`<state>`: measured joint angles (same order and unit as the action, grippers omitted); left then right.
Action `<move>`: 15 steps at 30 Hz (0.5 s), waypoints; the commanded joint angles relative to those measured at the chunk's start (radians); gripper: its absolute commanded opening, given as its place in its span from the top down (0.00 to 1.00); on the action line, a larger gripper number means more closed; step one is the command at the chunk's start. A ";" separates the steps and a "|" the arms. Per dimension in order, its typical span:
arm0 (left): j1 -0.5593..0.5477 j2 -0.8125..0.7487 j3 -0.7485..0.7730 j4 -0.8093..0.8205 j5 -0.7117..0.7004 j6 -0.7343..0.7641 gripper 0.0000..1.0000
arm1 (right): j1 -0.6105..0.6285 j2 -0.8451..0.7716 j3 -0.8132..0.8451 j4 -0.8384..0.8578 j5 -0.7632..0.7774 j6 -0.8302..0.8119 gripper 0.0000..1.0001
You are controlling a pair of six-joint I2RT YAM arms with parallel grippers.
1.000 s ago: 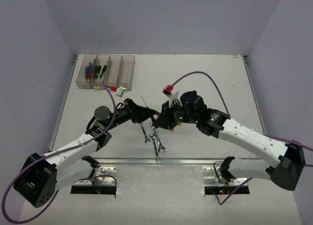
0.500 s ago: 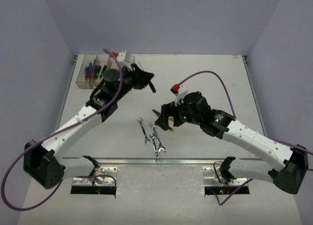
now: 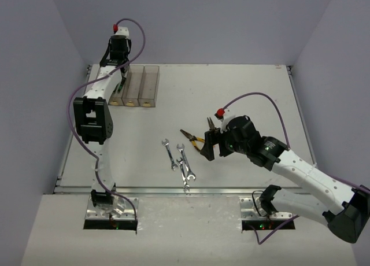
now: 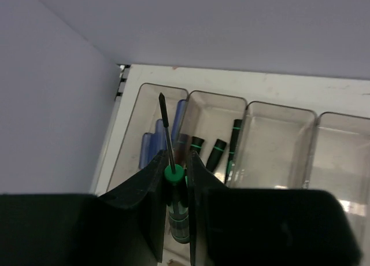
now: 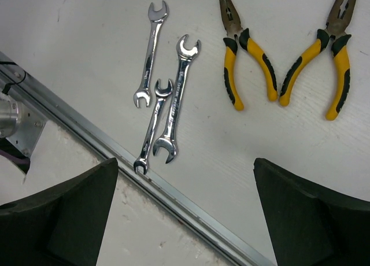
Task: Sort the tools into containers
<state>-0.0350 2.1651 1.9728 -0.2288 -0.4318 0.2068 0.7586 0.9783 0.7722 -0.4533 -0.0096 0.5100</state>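
Note:
My left gripper (image 4: 173, 157) is shut on a black and green screwdriver (image 4: 173, 174), its shaft pointing up, held above the containers (image 4: 277, 141). The first bin holds blue screwdrivers (image 4: 151, 144), and the second holds black and green ones (image 4: 217, 151). From the top view the left gripper (image 3: 122, 77) hangs over the left bins of the containers (image 3: 150, 84). My right gripper (image 5: 185, 162) is open and empty above three silver wrenches (image 5: 178, 92). Two yellow-handled pliers (image 5: 248, 63) lie beside the wrenches. In the top view the right gripper (image 3: 206, 144) hovers by the pliers (image 3: 191, 136) and wrenches (image 3: 170, 154).
A metal rail (image 5: 191, 205) runs along the table's near edge, close to the wrenches. The two right bins (image 4: 341, 156) hold nothing. The left wall (image 4: 52, 104) stands close to the bins.
The left arm has swung from the table's middle to the back left bins, carrying the screwdriver. The right gripper has opened and drawn back to the right.

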 commanded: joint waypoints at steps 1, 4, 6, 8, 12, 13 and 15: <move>0.024 -0.037 -0.031 0.181 -0.013 0.187 1.00 | -0.004 -0.031 -0.019 0.022 -0.054 -0.036 0.01; 0.035 0.006 -0.049 0.166 0.023 0.139 1.00 | -0.004 -0.021 -0.024 0.026 -0.068 -0.048 0.01; 0.035 0.026 -0.061 0.158 0.032 0.126 1.00 | -0.004 -0.011 -0.019 0.029 -0.072 -0.051 0.01; 0.035 0.066 -0.084 0.158 0.042 0.106 1.00 | -0.004 0.006 -0.013 0.042 -0.084 -0.051 0.01; 0.060 0.107 -0.089 0.141 0.056 0.088 0.94 | -0.004 0.032 -0.004 0.053 -0.084 -0.048 0.01; 0.060 0.122 -0.090 0.137 0.054 0.086 0.89 | -0.004 0.047 -0.002 0.059 -0.084 -0.047 0.01; 0.063 0.124 -0.083 0.124 0.050 0.083 0.70 | -0.004 0.067 0.016 0.059 -0.098 -0.044 0.01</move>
<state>0.0066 2.2675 1.8918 -0.1124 -0.3941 0.3068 0.7586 1.0197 0.7465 -0.4421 -0.0848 0.4740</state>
